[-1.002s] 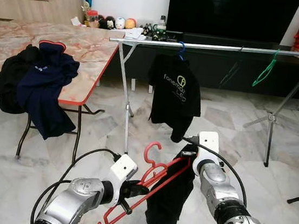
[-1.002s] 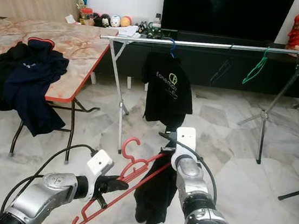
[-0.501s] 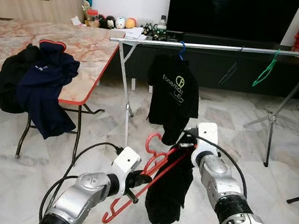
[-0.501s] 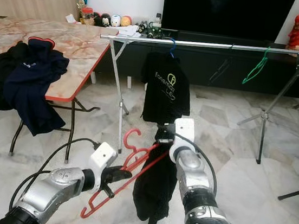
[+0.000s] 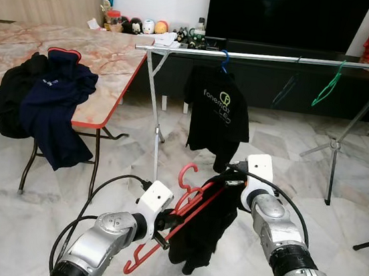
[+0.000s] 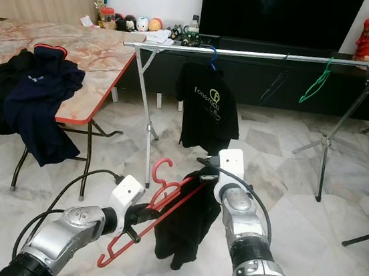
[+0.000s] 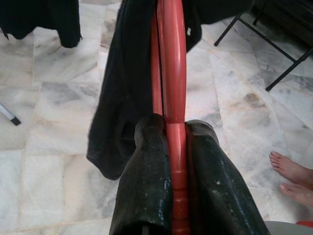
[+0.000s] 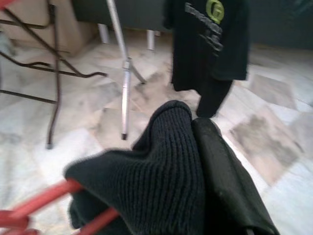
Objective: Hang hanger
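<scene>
The left gripper (image 7: 173, 161) grasps a red hanger (image 5: 177, 221) low in the near middle of the scene. In the left wrist view its two black fingers (image 7: 146, 181) press on both sides of the red bar, so they are clenched on it. The hanger is tilted, with its hook (image 5: 187, 174) pointing up and its lower end well above the floor (image 5: 128, 158).

A black garment (image 5: 204, 224) hangs over the right part of the hanger. The right gripper (image 5: 228, 179) is at the top of this garment, just right of the hook. In the right wrist view the dark knitted cloth (image 8: 166, 166) covers one of the fingers, so I cannot tell if they are clenched or released.

Farther away stands a metal clothes rail (image 5: 268, 57), which goes from the middle to the right side. A black T-shirt (image 5: 215, 118) with a yellow logo hangs on it from a blue hanger (image 5: 224, 62). More to the right on the rail there is a green hanger (image 5: 326, 88). The red hanger is not yet on the rail; it is below it and nearer.

On the left is a table (image 5: 106, 61) with a marble pattern and a red edge. A dark blue shirt (image 5: 53, 108) and a black piece of clothing (image 5: 11, 100) lie over its near edge. In the left wrist view a person's bare foot (image 7: 293, 169) is on the floor.
</scene>
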Motion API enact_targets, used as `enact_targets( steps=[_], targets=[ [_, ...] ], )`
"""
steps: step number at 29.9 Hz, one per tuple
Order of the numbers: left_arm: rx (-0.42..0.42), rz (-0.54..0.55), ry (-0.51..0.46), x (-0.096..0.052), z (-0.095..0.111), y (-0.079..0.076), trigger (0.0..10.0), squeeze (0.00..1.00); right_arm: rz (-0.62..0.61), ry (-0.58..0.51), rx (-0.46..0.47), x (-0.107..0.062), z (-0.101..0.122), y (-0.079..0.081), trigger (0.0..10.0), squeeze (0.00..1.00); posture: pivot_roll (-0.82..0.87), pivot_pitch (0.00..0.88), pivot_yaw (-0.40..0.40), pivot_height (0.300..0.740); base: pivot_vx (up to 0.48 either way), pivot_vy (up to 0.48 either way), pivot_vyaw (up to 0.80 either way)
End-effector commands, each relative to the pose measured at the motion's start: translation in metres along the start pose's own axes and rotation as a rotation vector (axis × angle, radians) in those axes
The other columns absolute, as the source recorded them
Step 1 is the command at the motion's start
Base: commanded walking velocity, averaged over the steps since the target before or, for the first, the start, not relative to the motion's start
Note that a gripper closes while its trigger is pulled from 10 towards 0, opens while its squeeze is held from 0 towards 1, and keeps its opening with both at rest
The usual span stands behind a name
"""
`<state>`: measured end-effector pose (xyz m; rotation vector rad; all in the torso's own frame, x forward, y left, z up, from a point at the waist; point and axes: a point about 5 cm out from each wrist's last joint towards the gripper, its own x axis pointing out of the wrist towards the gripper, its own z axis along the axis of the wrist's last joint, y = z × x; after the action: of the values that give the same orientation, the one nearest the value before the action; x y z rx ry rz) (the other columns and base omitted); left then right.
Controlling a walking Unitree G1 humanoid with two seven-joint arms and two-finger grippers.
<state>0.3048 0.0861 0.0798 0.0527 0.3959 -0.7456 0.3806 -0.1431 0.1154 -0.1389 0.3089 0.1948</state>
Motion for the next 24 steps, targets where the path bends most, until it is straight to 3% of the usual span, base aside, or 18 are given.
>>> enact_targets(
  steps=[1,3,5,10,15,19,24],
  targets=[
    [0.000,0.007,-0.028,-0.002,0.004,0.004,10.0,0.00,0.053,-0.036,0.001,0.000,0.009,0.006,10.0,0.00,-0.01,0.000,0.018,0.740,0.000,0.000,0.00],
    [-0.019,-0.032,-0.063,-0.001,0.010,0.000,10.0,0.00,0.190,-0.104,0.015,-0.005,0.021,0.015,10.0,0.00,-0.01,0.000,0.019,0.740,0.000,0.000,0.00],
    [-0.026,-0.043,-0.075,-0.001,0.012,-0.001,10.0,0.00,0.205,-0.133,0.016,-0.006,0.027,0.014,10.0,0.00,-0.01,0.000,0.021,0.740,0.000,0.000,0.00],
    [-0.025,-0.027,-0.080,0.001,0.013,0.001,10.0,0.00,0.218,-0.122,-0.090,-0.011,0.031,0.007,10.0,0.00,-0.01,0.000,0.019,0.740,0.000,0.000,0.00],
    [-0.027,-0.022,-0.082,0.003,0.015,0.002,10.0,0.00,0.364,-0.157,0.029,-0.020,0.032,0.021,10.0,0.00,-0.01,0.000,0.020,0.740,0.000,0.000,0.00],
    [-0.040,-0.056,-0.088,-0.001,0.012,-0.003,10.0,0.00,0.535,-0.183,-0.019,-0.038,0.021,0.033,10.0,0.00,-0.01,0.002,0.025,0.740,0.000,0.000,0.00],
    [-0.046,-0.039,-0.094,-0.002,0.012,0.000,10.0,0.00,0.512,-0.125,-0.084,-0.041,0.003,0.025,10.0,0.00,-0.01,0.002,0.022,0.740,0.000,0.000,0.00]
  ],
)
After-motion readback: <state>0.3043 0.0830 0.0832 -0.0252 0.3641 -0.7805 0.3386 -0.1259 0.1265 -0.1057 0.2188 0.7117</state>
